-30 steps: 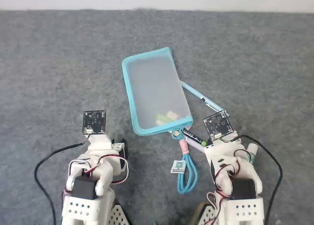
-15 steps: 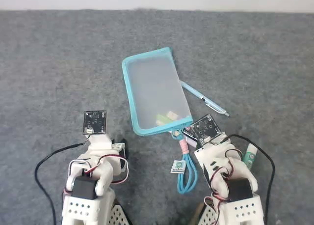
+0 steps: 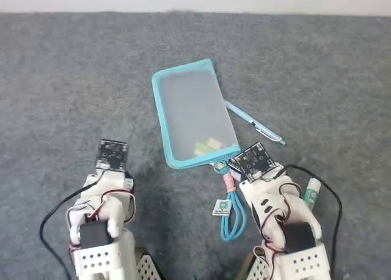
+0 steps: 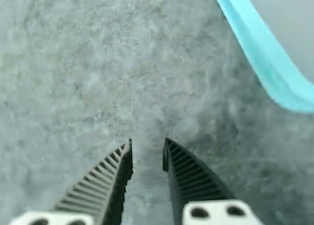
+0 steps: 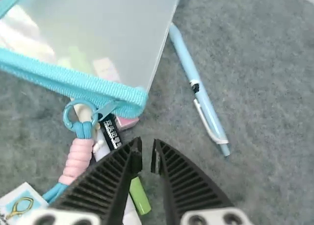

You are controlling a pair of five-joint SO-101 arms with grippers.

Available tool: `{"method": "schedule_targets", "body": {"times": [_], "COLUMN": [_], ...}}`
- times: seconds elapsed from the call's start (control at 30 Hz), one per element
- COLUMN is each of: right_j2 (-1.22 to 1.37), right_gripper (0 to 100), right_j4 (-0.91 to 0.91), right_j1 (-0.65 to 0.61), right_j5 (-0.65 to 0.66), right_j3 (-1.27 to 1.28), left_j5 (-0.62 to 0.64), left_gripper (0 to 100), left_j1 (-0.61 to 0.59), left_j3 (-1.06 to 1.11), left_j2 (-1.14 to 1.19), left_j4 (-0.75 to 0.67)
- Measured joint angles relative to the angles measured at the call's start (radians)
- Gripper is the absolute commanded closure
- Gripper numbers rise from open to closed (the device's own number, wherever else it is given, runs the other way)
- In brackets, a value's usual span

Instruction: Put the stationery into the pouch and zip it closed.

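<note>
A: Turquoise pouch sits mid-surface, zip end toward both arms. Which piece should you take first?

B: Look at the marker. One end is at the pouch's zip corner, beside the lanyard, and its long axis runs from there back and to the right, under your right jaws. Those stand narrow, almost shut, holding nothing.

A: And the pen?

B: It lies off the pouch's long side, the one toward your right arm. One end is just beside that side and the other slants away from it. It's farther from your right jaws than the marker is.

A: Is the left arm any use?

B: Less, I'd judge. Your left jaws hang over bare surface off the pouch's other zip corner, with a narrow gap between them and nothing held. Both pieces lie nearer the right arm. You'd need to widen the right jaws and set them across the marker's length.
</note>
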Motion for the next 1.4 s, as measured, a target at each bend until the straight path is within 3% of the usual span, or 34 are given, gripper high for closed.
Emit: {"method": "schedule_targets", "body": {"times": [0.13, 0.33, 0.5, 0.63, 0.77, 0.93, 1.4], "right_j2": [0.055, 0.425, 0.861, 1.201, 1.442, 1.508, 1.517], "right_gripper": [94.5, 94.1, 93.9, 93.3, 84.2, 76.6, 76.8], "right_j4": [0.017, -0.034, -0.049, -0.051, -0.054, -0.057, -0.063], "right_j1": [-0.002, -0.005, -0.129, -0.242, -0.281, -0.288, -0.288], "right_j5": [0.000, 0.000, -0.020, -0.126, -0.176, -0.187, -0.189], "right_j3": [-0.089, -0.270, -0.503, -0.658, -0.741, -0.766, -0.747], "left_j5": [-0.057, -0.058, -0.058, -0.058, -0.058, -0.058, -0.058], "left_gripper": [91, 91, 91, 91, 90, 90, 90], "left_j1": [0.000, 0.000, 0.000, 0.000, 0.000, 0.000, 0.000], "left_j3": [0.000, 0.000, 0.000, 0.000, 0.000, 0.000, 0.000], "left_j2": [0.000, 0.000, 0.000, 0.000, 0.000, 0.000, 0.000], "left_j4": [0.000, 0.000, 0.000, 0.000, 0.000, 0.000, 0.000]}}
